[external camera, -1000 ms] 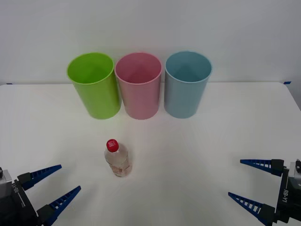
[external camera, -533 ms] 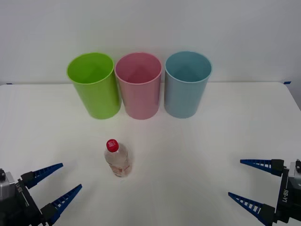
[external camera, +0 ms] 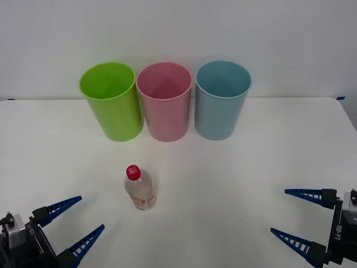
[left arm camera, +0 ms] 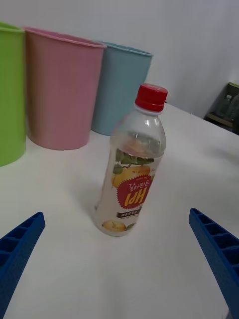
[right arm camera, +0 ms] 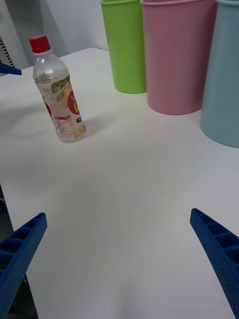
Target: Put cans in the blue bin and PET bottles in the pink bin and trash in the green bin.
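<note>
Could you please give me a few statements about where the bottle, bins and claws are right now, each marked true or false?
1. The PET bottle stands upright on the table. True.
2. The pink bin stands between the green bin and the blue bin. True.
3. The left claw is shut on the bottle. False: it is open, short of the bottle.
4. The bottle's cap is blue. False: it is red.
5. The right claw is open over bare table. True.
</note>
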You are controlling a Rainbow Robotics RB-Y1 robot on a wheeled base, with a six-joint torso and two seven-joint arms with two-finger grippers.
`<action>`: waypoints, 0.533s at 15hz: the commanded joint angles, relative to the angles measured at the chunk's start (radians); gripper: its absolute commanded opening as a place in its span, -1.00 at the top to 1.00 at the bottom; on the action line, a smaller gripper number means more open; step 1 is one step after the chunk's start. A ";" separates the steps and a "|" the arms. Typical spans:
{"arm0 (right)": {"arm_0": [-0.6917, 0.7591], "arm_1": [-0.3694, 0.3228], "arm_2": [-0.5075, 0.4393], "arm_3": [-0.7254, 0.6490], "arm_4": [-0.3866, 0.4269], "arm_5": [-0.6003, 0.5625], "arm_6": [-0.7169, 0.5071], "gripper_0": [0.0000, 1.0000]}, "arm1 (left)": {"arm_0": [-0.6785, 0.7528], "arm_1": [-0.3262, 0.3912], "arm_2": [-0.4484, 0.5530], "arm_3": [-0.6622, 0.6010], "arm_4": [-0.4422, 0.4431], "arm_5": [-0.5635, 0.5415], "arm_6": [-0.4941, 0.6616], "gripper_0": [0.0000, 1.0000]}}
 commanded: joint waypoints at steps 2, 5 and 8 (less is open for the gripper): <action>0.000 0.000 0.000 0.000 0.000 0.000 0.000 -1.00 | -0.031 0.000 -0.037 0.028 0.016 0.000 -0.069 -1.00; 0.000 0.000 0.000 0.000 0.000 0.000 0.000 -1.00 | -0.064 -0.006 -0.063 0.039 0.007 0.004 -0.082 -1.00; 0.000 0.000 0.000 0.000 0.000 0.000 0.000 -1.00 | -0.085 -0.043 -0.067 0.042 -0.018 0.023 -0.099 -1.00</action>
